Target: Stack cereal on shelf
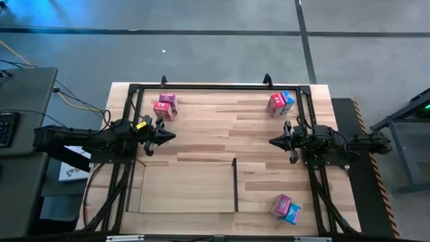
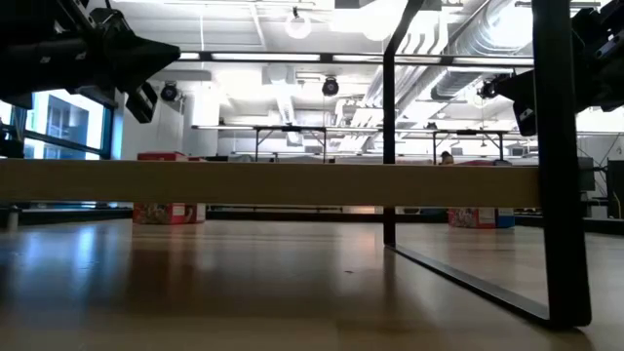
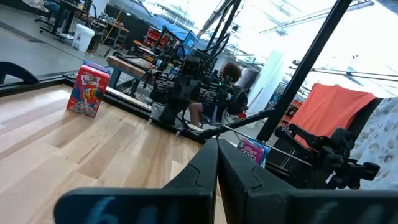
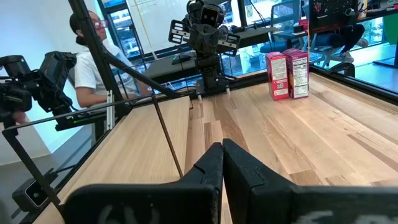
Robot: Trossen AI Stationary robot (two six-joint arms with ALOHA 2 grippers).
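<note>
Six small cereal boxes stand on the tabletop in pairs. A pink and red pair (image 1: 164,106) is at the far left. A red and blue pair (image 1: 280,103) is at the far right. A pink and blue pair (image 1: 285,208) is at the near right. The shelf (image 1: 185,187) is a light wood panel with thin dark side walls, lying at the near middle. My left gripper (image 1: 168,136) hovers shut just nearer than the far-left pair, pointing right. My right gripper (image 1: 272,141) hovers shut nearer than the far-right pair, pointing left.
A dark metal frame (image 1: 215,87) runs around the table edges. The shelf's dark upright wall (image 1: 235,185) stands between the panel and the near-right boxes. Bare planked tabletop (image 1: 222,138) lies between the two grippers. A seated person (image 4: 87,56) shows beyond the table's left side.
</note>
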